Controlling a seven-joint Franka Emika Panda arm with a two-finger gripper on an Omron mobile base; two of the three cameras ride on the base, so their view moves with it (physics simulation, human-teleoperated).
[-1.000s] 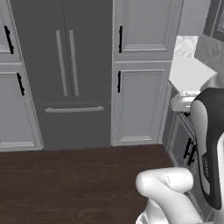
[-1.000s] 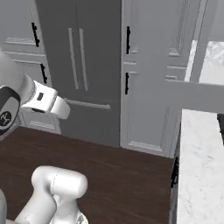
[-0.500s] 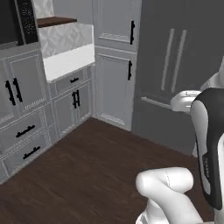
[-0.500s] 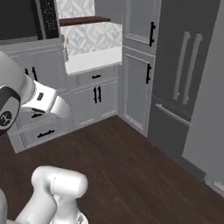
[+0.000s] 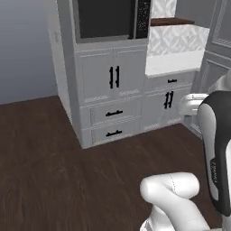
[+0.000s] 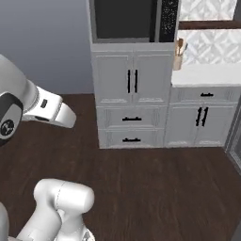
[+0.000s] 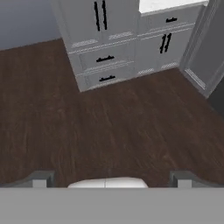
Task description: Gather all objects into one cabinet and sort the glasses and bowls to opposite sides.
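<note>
Evidently the robot is in transit, not at work: the pincer [image 7: 109, 177] hangs over bare dark wood floor [image 7: 109, 127], its two fingertips [image 7: 41, 178] spread wide at the bottom corners of the hand view with nothing between them. Carrying it open and empty makes sense if the next job is to fetch something, since no cup, mug or bowl is anywhere in these pictures. Where those things stand I cannot tell from here, and the wide wall cabinet meant to receive them is not to be made out either.

What is in front is a tall grey oven column [image 5: 110, 72], upper middle of the left base view, with a dark built-in oven [image 5: 106, 18] at its top, a pair of doors with black bar handles [image 5: 114, 77] below, and two drawers [image 5: 113, 113] under those. All doors and drawers are closed, so their contents are hidden. To the right of the column runs a white surface [image 6: 207, 74] over lower cabinets [image 6: 200, 123], also closed. At the surface's left end, against the column, stands a small tan utensil holder [image 6: 178, 54] in the right base view; its contents are too small to read.

My judgement is that the task is barely under way, or between carries, and the base needs to reach the objects first.
</note>
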